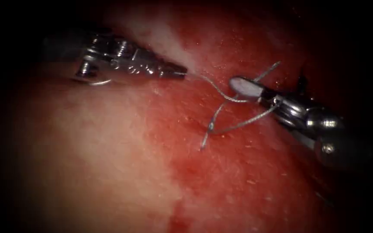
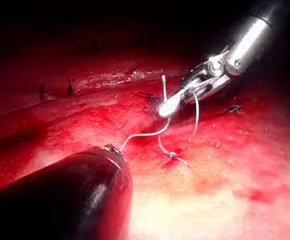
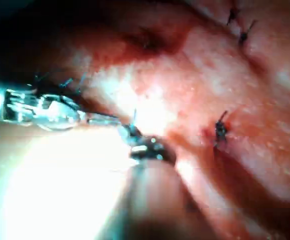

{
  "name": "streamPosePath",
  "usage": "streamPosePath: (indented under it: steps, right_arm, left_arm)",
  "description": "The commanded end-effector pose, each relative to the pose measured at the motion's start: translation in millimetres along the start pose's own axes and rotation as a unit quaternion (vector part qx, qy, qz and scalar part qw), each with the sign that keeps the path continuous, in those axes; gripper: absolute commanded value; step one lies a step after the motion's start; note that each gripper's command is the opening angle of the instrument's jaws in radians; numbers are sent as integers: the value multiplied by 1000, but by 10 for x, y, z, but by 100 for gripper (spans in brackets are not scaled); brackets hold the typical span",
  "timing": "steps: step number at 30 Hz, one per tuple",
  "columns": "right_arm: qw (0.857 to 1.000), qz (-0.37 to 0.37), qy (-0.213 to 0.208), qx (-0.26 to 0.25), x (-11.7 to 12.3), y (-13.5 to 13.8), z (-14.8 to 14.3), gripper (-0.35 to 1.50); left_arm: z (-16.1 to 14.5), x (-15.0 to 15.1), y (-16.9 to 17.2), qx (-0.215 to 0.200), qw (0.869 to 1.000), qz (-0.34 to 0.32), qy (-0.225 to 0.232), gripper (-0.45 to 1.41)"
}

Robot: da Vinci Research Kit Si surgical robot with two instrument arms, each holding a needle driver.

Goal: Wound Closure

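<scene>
My left tool [image 1: 182, 70] reaches in from the upper left, its jaws shut on the thread [image 1: 216, 88] at their very tip. From there the thread curves right and wraps around my right tool [image 1: 243, 87], whose jaws are shut on it. A strand runs back down to a stitch [image 1: 211, 127] in the tissue [image 1: 109, 142], with a short tail [image 1: 203, 144] below it. A free end [image 1: 272, 68] sticks up past the right jaws. In the left wrist view the thread [image 2: 140, 135] runs from the left tool's tip [image 2: 107, 148] to the right tool [image 2: 174, 104] and down to the stitch [image 2: 171, 155].
Red fluid [image 1: 203, 172] covers the tissue around the stitch; pale tissue lies to the left. Earlier knotted stitches [image 3: 220, 130] sit along the cut in the right wrist view, and more dark stitches [image 2: 69, 89] show in the left wrist view.
</scene>
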Motion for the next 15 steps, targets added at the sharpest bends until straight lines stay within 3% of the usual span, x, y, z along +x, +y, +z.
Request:
streamPosePath:
  steps: [1, 10, 15]
  right_arm:
    - [1000, -14, -3, 4, -7, -10, 5, -35]
    - [996, -81, -27, 32, -23, -19, 4, -35]
    - [991, -113, -56, 52, -46, -18, 6, -35]
  left_arm:
    - [10, -2, -7, -2, 1000, -2, -3, -45]
    - [27, -30, -57, -1, 999, -43, -15, -45]
    - [33, -42, -93, 1, 997, -80, -14, -45]
